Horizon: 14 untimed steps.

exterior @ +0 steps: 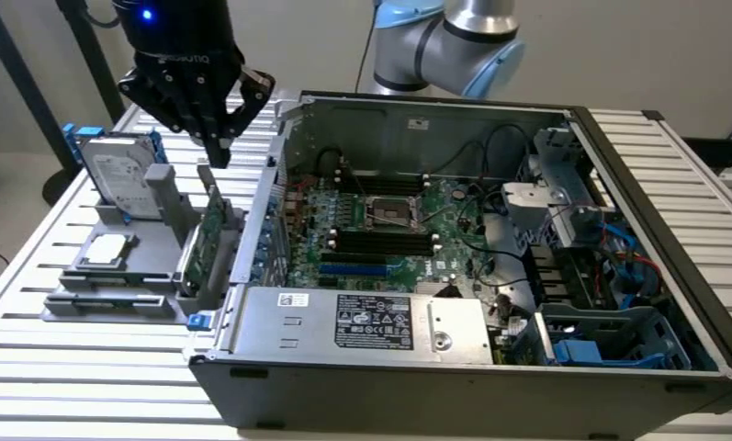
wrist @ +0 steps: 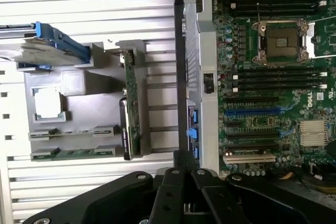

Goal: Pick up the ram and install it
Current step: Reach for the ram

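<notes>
I look at my gripper (exterior: 219, 147) first. Its fingers are pressed together and I see nothing between them, so it is empty. It hangs high in the air near the right side of the grey holder (exterior: 157, 241), by the computer case.

The ram (exterior: 115, 301) is not under the gripper. It sits in a groove at one end of the holder, the end close to the front of the tabletop (exterior: 47, 386). From the gripper, the ram lies lower down, nearer the camera and toward the exterior view's left. The tall card stands between the two.

In the wrist view I see the ram (wrist: 73, 154) from above as a thin green line, so I think it stands on its long edge. Its long side runs across the holder, and it lies at a right angle to the tall card (wrist: 131, 98), like the corner of a letter L. I think the closed fingers have to open and line up with that thin strip to grab it.

The black slots (wrist: 278, 74) inside the computer case (exterior: 341, 367) run the same way as the ram. So the ram already points about the right way for them.
</notes>
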Motion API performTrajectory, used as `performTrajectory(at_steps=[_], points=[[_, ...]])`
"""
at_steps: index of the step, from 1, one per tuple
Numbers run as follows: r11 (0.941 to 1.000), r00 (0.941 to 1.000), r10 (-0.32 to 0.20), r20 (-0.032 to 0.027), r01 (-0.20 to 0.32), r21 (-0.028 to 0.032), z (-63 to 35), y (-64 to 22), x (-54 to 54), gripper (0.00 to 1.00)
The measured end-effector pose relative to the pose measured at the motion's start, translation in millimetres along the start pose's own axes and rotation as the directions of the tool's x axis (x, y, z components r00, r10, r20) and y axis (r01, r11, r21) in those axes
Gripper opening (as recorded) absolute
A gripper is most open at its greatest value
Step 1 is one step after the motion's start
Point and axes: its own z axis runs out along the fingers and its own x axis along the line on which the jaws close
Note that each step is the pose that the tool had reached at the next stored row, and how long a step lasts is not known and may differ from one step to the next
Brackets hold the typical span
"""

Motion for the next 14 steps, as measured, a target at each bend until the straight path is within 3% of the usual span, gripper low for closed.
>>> performTrajectory(at_steps=[14], points=[[1.0000, 1.0000, 0.000, -0.0010, 0.000, 0.0022, 10.6, -10.3, 50.6, 0.11]])
